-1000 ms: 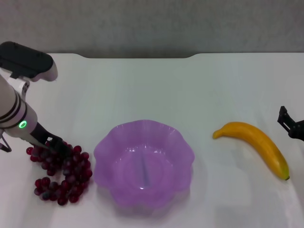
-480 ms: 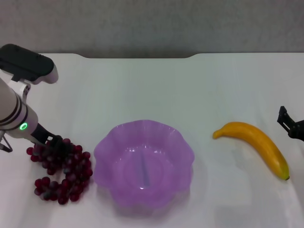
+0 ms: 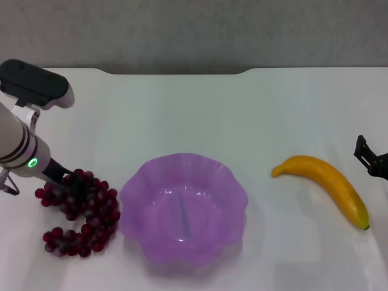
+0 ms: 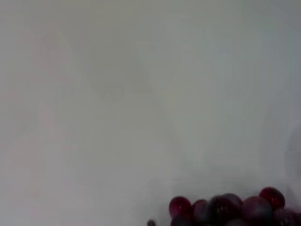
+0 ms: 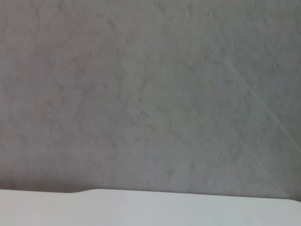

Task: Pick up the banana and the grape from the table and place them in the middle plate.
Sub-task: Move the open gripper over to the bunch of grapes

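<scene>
The grape bunch [image 3: 79, 213] is lying on the white table [image 3: 182, 115] at the near left, and the left gripper [image 3: 71, 185] is sitting right in among its upper berries, its dark fingertips buried in the cluster. Whether those fingers are clamping a stem or standing apart, I cannot tell; the berries are hiding them. The left wrist view is catching only a few red grapes [image 4: 225, 209] at the edge of its picture, against bare table.

Just to the right of that gripper, the light purple scalloped plate [image 3: 233, 182] is sitting with its rim almost brushing the bunch, and its bowl is holding no fruit.

Over on the far side of the plate from the left gripper, the banana [image 3: 327, 182] is lying flat on the table, stem end pointing toward the plate. The right gripper [image 3: 371, 160] is waiting just beyond the banana at the table's right edge, not touching it; only a dark part is showing, so whether it is open or closed is unclear too.
</scene>
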You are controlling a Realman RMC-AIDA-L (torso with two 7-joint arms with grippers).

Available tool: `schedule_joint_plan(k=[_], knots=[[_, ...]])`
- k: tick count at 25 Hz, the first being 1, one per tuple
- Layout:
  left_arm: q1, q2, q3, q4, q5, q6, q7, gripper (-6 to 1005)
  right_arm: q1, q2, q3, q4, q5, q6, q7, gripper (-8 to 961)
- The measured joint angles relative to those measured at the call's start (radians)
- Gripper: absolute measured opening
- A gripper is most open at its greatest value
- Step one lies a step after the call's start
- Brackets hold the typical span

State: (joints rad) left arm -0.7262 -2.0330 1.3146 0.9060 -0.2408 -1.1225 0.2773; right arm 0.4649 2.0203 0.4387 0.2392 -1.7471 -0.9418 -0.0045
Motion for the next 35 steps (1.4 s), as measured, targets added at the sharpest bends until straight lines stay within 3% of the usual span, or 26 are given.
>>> schedule_joint_plan(k=[12,18,20,35], knots=[[-0.001,0.002,0.000,-0.043,-0.019,0.034,0.004,589,0.000,0.000,0.000,0.000,0.000,0.000,0.001,892],[-0.002,0.002,-0.001,-0.043,-0.020,0.032,0.000,588,0.000,0.000,0.000,0.000,0.000,0.000,0.000,892],[-0.002,0.003,-0.001,-0.043,-0.020,0.031,-0.001,502,0.000,0.000,0.000,0.000,0.000,0.000,0.000,891],[0.013,0.001,-0.010,-0.041,-0.022,0.074,-0.002,390,0.000,0.000,0.000,0.000,0.000,0.000,0.000,892]])
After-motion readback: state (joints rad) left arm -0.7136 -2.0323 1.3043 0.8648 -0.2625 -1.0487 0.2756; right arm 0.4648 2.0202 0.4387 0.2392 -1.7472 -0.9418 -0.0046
